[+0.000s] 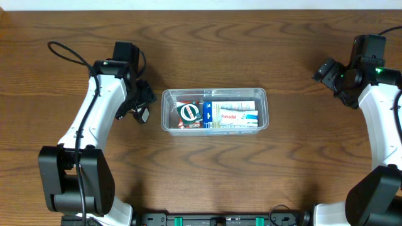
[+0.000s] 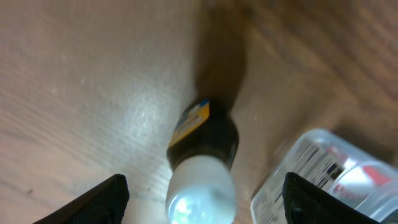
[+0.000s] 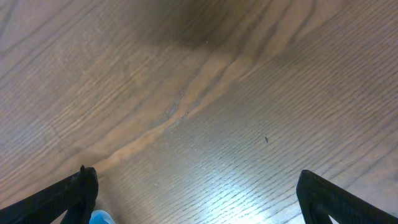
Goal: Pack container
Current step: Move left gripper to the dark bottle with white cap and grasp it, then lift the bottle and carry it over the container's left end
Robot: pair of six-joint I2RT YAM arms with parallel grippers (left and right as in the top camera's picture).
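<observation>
So the container (image 1: 214,110) sits mid-surface (image 1: 207,50), long side running left to right; already in it are a white and blue box (image 1: 233,113) filling its right part and a round green and red packet (image 1: 188,113) at its left end, packed side by side so there's some room left, I'd guess.

The left tool (image 2: 205,183) hangs just off the container's left end, right over a small dark bottle (image 2: 202,140) with a white cap; its fingers (image 2: 106,199) are apart, one on each side of the cap, and neither looks to be touching it; that straddle is how you'd line up a pinch, so my read is that the pick is being set up and the bottle isn't gripped yet. The bottle seems to stand cap up on the surface, just beside the container's corner, which shows at the edge of the wrist view; a short carry if it goes in next.

The right tool (image 3: 196,180) is parked well off past the container's right end, toward the far side, fingers spread wide over bare wood with nothing between them; it's probably just keeping out of the way.

Thing to watch: the cap is round and smooth; a pinch that lands off-centre could tip the bottle.
</observation>
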